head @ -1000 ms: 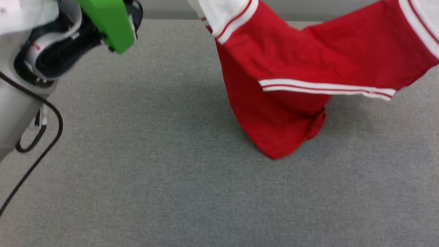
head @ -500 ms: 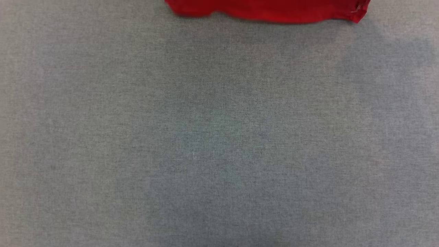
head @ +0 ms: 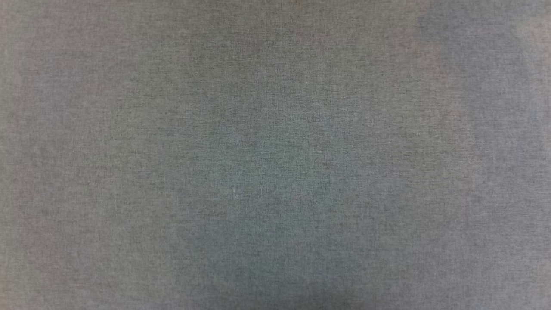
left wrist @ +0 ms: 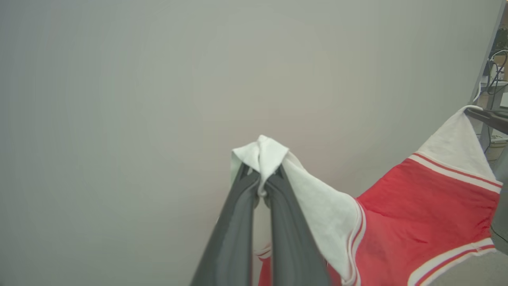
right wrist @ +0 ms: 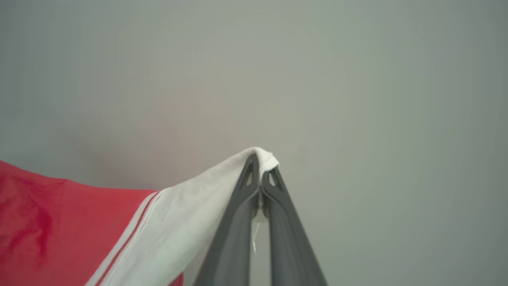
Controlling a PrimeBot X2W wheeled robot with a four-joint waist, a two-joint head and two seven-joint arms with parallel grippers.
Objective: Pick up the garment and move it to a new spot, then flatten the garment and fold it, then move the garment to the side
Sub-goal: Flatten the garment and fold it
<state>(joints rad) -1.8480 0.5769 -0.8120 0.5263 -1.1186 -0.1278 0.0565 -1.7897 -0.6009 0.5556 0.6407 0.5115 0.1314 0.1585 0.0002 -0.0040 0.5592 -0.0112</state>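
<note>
Head view: grey fabric surface. Left wrist view: left gripper pinches a white sleeve tip; red shirt hangs at lower right. Right wrist view: right gripper pinches the other sleeve, shirt at lower left. Risk: thin pinches w/ sagging weight may slip.

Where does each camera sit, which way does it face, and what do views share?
Head view: on the robot's head, looking down at the grey fabric surface.
Left wrist view: on the left wrist, looking along the left gripper, shut on a white sleeve of the garment.
Right wrist view: on the right wrist, looking along the right gripper, shut on the other white sleeve.
Shared: both wrist views show the garment stretched between the two grippers.
</note>
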